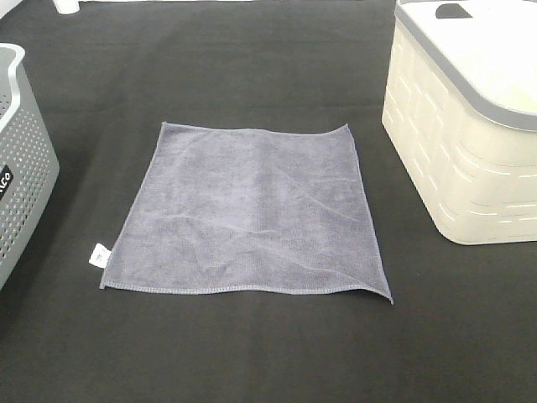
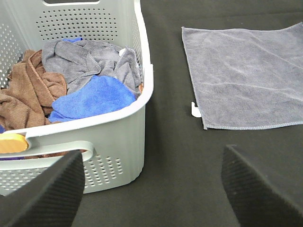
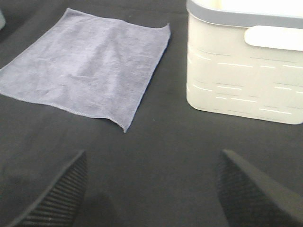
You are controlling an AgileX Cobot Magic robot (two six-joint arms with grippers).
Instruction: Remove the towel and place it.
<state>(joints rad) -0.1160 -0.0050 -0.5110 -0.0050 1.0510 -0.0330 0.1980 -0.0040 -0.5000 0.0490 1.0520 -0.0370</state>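
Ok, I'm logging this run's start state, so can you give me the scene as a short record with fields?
towel: grey-lavender, spread flat on the black table, white tag at one corner
grey basket: left of towel, holds brown, grey and blue cloths
cream basket: right of towel, apart from it; inside not visible
left gripper: jaws open, holding nothing
right gripper: jaws open, holding nothing
task progress: towel untouched
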